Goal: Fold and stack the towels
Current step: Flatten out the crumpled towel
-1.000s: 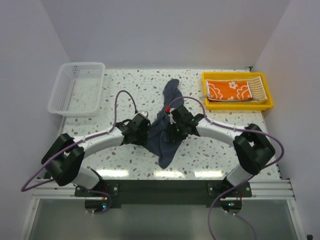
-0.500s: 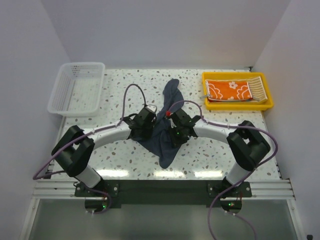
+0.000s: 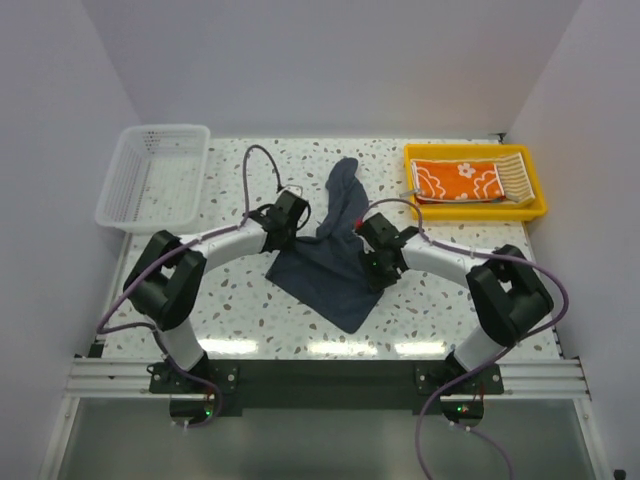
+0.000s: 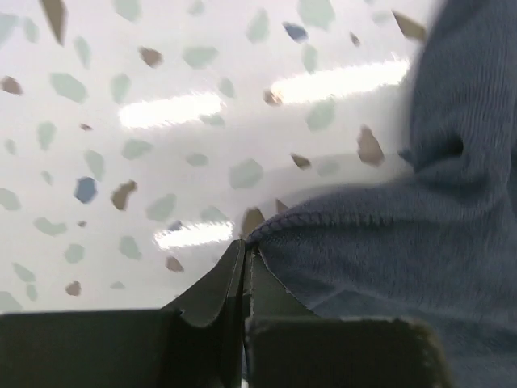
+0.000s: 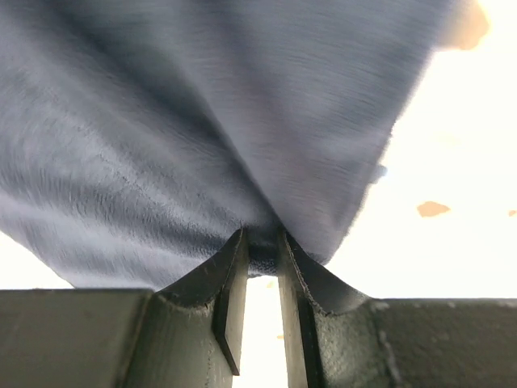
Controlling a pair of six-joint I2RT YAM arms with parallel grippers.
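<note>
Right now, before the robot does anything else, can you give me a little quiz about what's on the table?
1. True or false: the orange towel lies in the yellow tray.
2. What is the right gripper pinching? A) nothing B) the dark blue towel C) the orange towel
3. Fill in: the left gripper is ____ (open or shut).
Key: 1 true; 2 B; 3 shut.

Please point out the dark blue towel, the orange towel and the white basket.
dark blue towel [image 3: 325, 280], top view, flat middle
orange towel [image 3: 455, 182], top view, printed middle
white basket [image 3: 155, 180], top view, bare floor
</note>
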